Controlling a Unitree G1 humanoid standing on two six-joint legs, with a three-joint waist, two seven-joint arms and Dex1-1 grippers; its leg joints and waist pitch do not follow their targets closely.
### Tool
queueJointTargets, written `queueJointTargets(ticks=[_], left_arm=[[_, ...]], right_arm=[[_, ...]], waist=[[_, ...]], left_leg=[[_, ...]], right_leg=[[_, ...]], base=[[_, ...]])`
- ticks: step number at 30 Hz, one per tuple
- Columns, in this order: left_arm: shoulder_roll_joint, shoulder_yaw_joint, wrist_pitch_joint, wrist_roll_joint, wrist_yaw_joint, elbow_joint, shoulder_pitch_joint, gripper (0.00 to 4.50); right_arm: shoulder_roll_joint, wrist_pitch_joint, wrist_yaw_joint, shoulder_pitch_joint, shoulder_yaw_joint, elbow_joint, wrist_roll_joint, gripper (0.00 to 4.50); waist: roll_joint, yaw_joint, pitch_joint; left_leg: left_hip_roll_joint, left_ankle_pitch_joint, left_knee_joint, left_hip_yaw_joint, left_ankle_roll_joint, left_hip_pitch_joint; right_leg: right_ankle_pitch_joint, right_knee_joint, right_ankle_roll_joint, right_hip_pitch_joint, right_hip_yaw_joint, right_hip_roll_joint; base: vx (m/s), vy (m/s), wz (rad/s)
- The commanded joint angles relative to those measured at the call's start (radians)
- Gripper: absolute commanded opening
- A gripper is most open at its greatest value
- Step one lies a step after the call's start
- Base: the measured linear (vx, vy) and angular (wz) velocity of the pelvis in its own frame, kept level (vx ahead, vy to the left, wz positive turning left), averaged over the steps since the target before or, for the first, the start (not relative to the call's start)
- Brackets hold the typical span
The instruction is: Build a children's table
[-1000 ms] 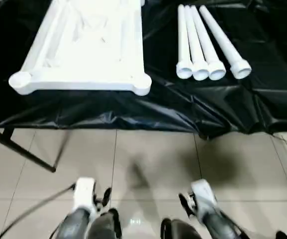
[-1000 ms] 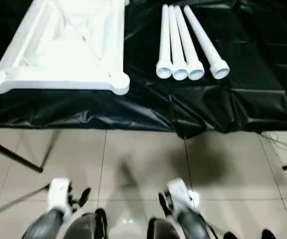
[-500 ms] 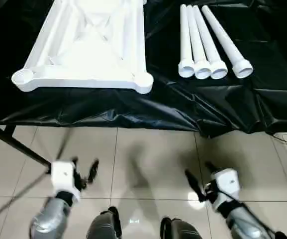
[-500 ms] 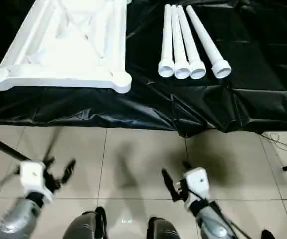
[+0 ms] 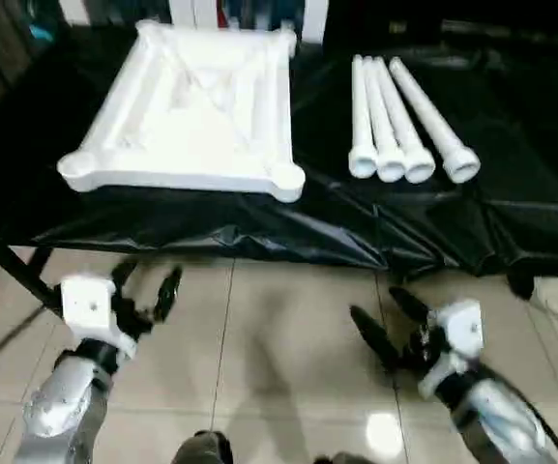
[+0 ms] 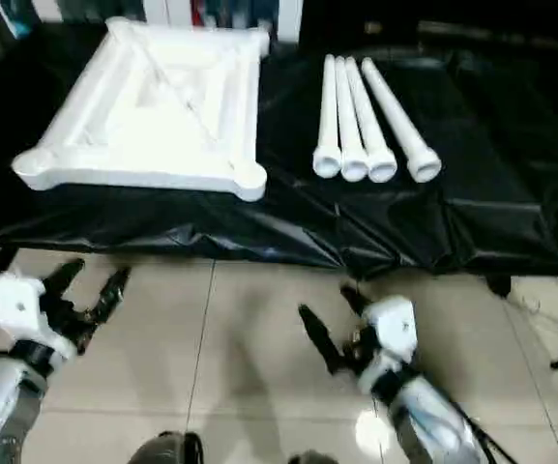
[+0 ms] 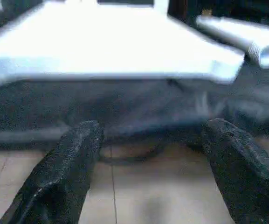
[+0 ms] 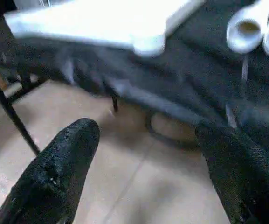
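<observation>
far edge of the table top [image 5: 196, 126] stands out against the dark background at the top of the frame, and the far ends of the four legs [image 5: 399, 126] are easy to make out. forearms are cut off by the bottom edge. both wrist views are smeared; the left wrist view catches just the near rim of the top and one leg's open end.

table top lies underside up, rimmed, in the upper left of the head view on the black plastic sheet [image 5: 356, 227]. legs lie side by side in the upper right, three touching, the fourth angled slightly off, flared open ends facing the near edge.

left gripper [image 5: 143, 290] sits lower left, fingers spread apart, holding nothing, below the top's near left corner and well apart from it. right gripper [image 5: 380, 324] sits lower right, fingers also spread, empty, below the legs and well apart.

both grippers hang over the beige tiled floor [image 5: 269, 348], short of the sheet's draped edge. a black metal stand leg [image 5: 13, 275] slants down at the left edge, just beside the left gripper.
</observation>
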State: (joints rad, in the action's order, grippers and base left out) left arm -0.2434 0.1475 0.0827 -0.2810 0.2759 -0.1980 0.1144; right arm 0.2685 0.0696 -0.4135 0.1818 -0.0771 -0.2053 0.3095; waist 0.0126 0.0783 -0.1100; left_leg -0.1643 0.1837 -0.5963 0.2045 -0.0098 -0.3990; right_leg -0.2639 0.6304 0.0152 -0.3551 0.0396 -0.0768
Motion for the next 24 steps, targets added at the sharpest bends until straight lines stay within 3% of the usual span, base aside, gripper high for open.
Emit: queueJointTargets(ticks=[1,2,3,5,7,8,9,11,12,13,14,15,16,17,18,19,21,23,24], left_arm=[[-0.002,0.034,0.030,-0.019,-0.038,-0.046,-0.037,3.88],[-0.002,0.034,0.030,-0.019,-0.038,-0.046,-0.037,3.88],[-0.004,0.049,0.051,-0.016,-0.072,-0.052,-0.094,3.88],[-0.005,0.052,0.057,-0.006,-0.086,-0.053,-0.112,3.88],[0.002,0.042,0.010,0.044,-0.107,0.017,-0.190,3.88],[0.005,0.035,-0.003,0.060,-0.112,0.050,-0.217,3.88],[0.006,0.030,-0.009,0.069,-0.115,0.070,-0.234,3.88],[0.013,0.014,-0.011,0.117,-0.159,0.118,-0.270,3.88],[0.022,-0.025,0.009,0.127,-0.140,0.168,-0.300,3.88],[0.030,-0.033,0.009,0.118,-0.127,0.183,-0.308,3.88],[0.038,-0.041,0.011,0.109,-0.115,0.196,-0.315,3.88],[0.066,-0.041,0.006,0.097,-0.126,0.224,-0.326,3.88],[0.082,-0.038,0.003,0.092,-0.138,0.238,-0.331,3.88],[0.107,-0.026,0.011,0.054,-0.130,0.252,-0.331,3.88],[0.122,-0.022,0.013,0.035,-0.124,0.265,-0.331,3.88],[0.117,-0.045,0.002,0.078,-0.135,0.281,-0.329,3.88],[0.109,-0.076,-0.035,0.154,-0.164,0.299,-0.323,3.88],[0.111,-0.076,-0.059,0.174,-0.182,0.285,-0.308,3.88],[0.114,-0.074,-0.071,0.164,-0.175,0.273,-0.298,3.88]], right_arm=[[-0.001,0.016,0.031,-0.034,0.052,-0.013,0.013,3.75],[-0.001,0.016,0.031,-0.034,0.052,-0.013,0.013,3.75],[-0.002,0.032,0.064,-0.090,0.105,0.014,0.039,3.75],[-0.002,0.041,0.074,-0.108,0.123,0.025,0.051,3.75],[-0.005,0.029,0.119,-0.181,0.155,0.121,0.025,3.75],[-0.017,0.015,0.158,-0.208,0.174,0.154,0.015,3.75],[-0.027,0.007,0.184,-0.225,0.186,0.173,0.011,3.75],[-0.049,-0.036,0.301,-0.260,0.203,0.220,-0.072,3.75],[-0.077,-0.062,0.355,-0.286,0.231,0.272,-0.074,3.75],[-0.082,-0.083,0.358,-0.285,0.232,0.283,-0.078,3.75],[-0.088,-0.103,0.361,-0.284,0.234,0.293,-0.085,3.75],[-0.097,-0.115,0.374,-0.277,0.226,0.318,-0.106,3.75],[-0.103,-0.113,0.382,-0.272,0.220,0.331,-0.118,3.75],[-0.107,-0.109,0.408,-0.268,0.201,0.343,-0.154,3.75],[-0.111,-0.106,0.419,-0.266,0.183,0.349,-0.176,3.75],[-0.119,-0.094,0.386,-0.264,0.164,0.341,-0.161,3.75],[-0.141,-0.095,0.325,-0.263,0.138,0.323,-0.125,3.75],[-0.164,-0.102,0.286,-0.268,0.121,0.310,-0.097,3.75],[-0.170,-0.108,0.279,-0.271,0.113,0.309,-0.094,3.75]], waist=[[-0.023,0.008,0.067],[-0.017,0.011,0.071],[-0.013,0.014,0.073],[-0.017,0.019,0.076],[-0.013,0.020,0.078],[-0.017,0.021,0.084],[-0.017,0.020,0.089],[-0.017,0.020,0.100],[-0.009,0.018,0.104],[-0.013,0.019,0.108],[-0.008,0.022,0.112],[-0.010,0.024,0.113],[-0.005,0.019,0.114],[-0.017,0.021,0.117],[-0.010,0.018,0.119],[-0.004,0.013,0.119],[-0.004,0.010,0.124],[0.001,0.004,0.123],[0.005,0.006,0.120]], left_leg=[[-0.081,0.241,0.087,-0.049,-0.014,0.038],[-0.079,0.244,0.087,-0.049,-0.025,0.037],[-0.078,0.253,0.088,-0.047,-0.030,0.039],[-0.074,0.308,0.089,-0.047,-0.054,0.046],[-0.073,0.329,0.090,-0.048,-0.068,0.046],[-0.070,0.344,0.089,-0.048,-0.088,0.055],[-0.069,0.335,0.088,-0.048,-0.095,0.056],[-0.070,0.264,0.088,-0.050,-0.098,0.043],[-0.067,0.227,0.085,-0.046,-0.088,0.043],[-0.064,0.212,0.081,-0.045,-0.084,0.044],[-0.065,0.173,0.076,-0.044,-0.068,0.039],[-0.066,0.158,0.074,-0.043,-0.061,0.039],[-0.064,0.135,0.072,-0.042,-0.049,0.033],[-0.064,0.119,0.068,-0.043,-0.042,0.034],[-0.063,0.106,0.067,-0.043,-0.035,0.032],[-0.062,0.109,0.066,-0.041,-0.022,0.031],[-0.062,0.091,0.062,-0.045,0.011,0.024],[-0.066,0.076,0.059,-0.045,0.052,0.019],[-0.069,0.093,0.061,-0.044,0.058,0.022]], right_leg=[[-0.017,-0.075,-0.210,0.016,-0.047,-0.079],[-0.026,-0.077,-0.197,0.017,-0.047,-0.078],[-0.044,-0.079,-0.183,0.014,-0.048,-0.076],[-0.150,-0.088,-0.167,0.011,-0.050,-0.079],[-0.215,-0.097,-0.142,0.008,-0.052,-0.081],[-0.254,-0.100,-0.129,0.001,-0.051,-0.079],[-0.237,-0.097,-0.129,0.000,-0.052,-0.079],[-0.101,-0.082,-0.123,0.008,-0.046,-0.071],[-0.053,-0.077,-0.125,0.006,-0.046,-0.071],[-0.031,-0.074,-0.130,0.006,-0.046,-0.070],[0.027,-0.069,-0.132,0.012,-0.045,-0.070],[0.052,-0.068,-0.133,0.011,-0.045,-0.072],[0.093,-0.064,-0.142,0.015,-0.044,-0.069],[0.126,-0.060,-0.149,0.014,-0.043,-0.070],[0.161,-0.058,-0.156,0.018,-0.041,-0.067],[0.173,-0.060,-0.155,0.019,-0.041,-0.063],[0.211,-0.055,-0.149,0.026,-0.041,-0.067],[0.236,-0.053,-0.152,0.023,-0.040,-0.070],[0.195,-0.057,-0.166,0.020,-0.040,-0.073]], base=[[0.000,0.000,0.00],[-0.055,0.008,-0.01],[0.000,0.000,0.00],[0.000,0.000,0.00],[0.000,0.000,0.00],[0.000,0.000,0.00],[0.000,0.000,0.00],[0.000,0.000,0.00],[0.000,0.000,0.00],[0.000,0.000,0.00],[0.000,0.000,0.00],[0.000,0.000,0.00],[0.000,0.000,0.00],[0.000,0.000,0.00],[0.000,0.000,0.00],[0.000,0.000,0.00],[0.000,0.000,0.00],[0.000,0.000,0.00],[0.000,0.000,0.00]])
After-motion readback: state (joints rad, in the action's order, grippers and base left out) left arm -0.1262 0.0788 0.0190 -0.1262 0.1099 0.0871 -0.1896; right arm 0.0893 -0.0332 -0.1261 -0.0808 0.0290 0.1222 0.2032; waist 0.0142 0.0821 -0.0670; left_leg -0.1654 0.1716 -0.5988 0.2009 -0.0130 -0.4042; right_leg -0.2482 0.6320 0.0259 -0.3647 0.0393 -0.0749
